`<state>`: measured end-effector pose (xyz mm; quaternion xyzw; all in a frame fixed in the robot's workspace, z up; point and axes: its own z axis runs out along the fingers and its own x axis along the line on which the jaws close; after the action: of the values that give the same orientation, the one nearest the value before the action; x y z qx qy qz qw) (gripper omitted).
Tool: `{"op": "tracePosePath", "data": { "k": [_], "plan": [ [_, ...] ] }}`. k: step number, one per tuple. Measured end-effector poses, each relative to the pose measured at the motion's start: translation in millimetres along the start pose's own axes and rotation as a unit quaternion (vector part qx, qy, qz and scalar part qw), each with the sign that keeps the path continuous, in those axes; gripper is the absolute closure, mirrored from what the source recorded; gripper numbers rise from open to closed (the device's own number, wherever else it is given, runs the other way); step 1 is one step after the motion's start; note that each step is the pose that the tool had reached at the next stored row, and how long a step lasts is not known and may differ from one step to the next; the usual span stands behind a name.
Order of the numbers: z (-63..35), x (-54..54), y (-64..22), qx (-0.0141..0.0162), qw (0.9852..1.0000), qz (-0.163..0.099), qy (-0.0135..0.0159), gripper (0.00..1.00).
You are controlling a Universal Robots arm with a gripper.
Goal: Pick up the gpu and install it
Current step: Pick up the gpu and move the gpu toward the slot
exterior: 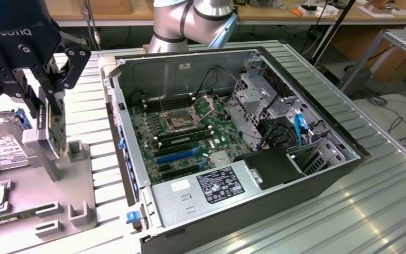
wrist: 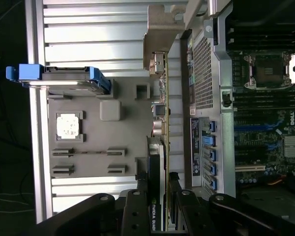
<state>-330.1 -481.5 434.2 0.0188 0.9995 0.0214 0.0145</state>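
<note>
One gripper [exterior: 48, 103] pinches the one gpu [wrist: 165, 123] edge-on, its two fingers [wrist: 137, 196] drawn in close against the card's faces; the card stands upright over the grey tray [exterior: 83, 180], at the exterior view's left of the one open computer case [exterior: 316, 174]; one hard drive [exterior: 2, 151] lies farther left.

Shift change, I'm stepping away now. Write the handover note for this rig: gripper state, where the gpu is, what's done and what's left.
Gripper: its fingers are closed on the two faces of the gpu.
Gpu: it stands on edge at the grey parts tray, beside the open computer case. I cannot tell whether it has left its holder.
Done: the card is grasped.
Left: the gpu is not yet in the case. The blue expansion slot on the motherboard is empty, so the install is still open.
</note>
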Motion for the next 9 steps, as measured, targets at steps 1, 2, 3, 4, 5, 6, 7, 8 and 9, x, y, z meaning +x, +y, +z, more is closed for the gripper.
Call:
{"op": "tracePosePath", "data": {
  "k": [1, 2, 3, 4, 5, 6, 7, 8, 9],
  "plan": [
    [0.1, -0.8, 0.0, 0.0, 1.0, 0.0, 0.0, 0.73],
    [0.0, -1.4, 0.1, 0.0, 1.0, 0.0, 0.0, 0.73],
    [0.1, -2.2, 0.1, 0.0, 1.0, 0.0, 0.0, 0.73],
    [0.1, -2.8, 0.1, 0.0, 1.0, 0.0, 0.0, 0.73],
    [0.2, -3.5, 0.1, 0.0, 1.0, 0.0, 0.0, 0.73],
    [0.1, -4.2, 0.2, 0.0, 1.0, 0.0, 0.0, 0.73],
    [0.1, -5.2, 0.2, 0.0, 1.0, 0.0, 0.0, 0.73],
    [0.2, -7.3, 0.3, 0.0, 1.0, 0.0, 0.0, 0.73],
    [0.3, -8.3, 0.3, 0.0, 1.0, 0.0, 0.0, 0.73]
  ]
}}
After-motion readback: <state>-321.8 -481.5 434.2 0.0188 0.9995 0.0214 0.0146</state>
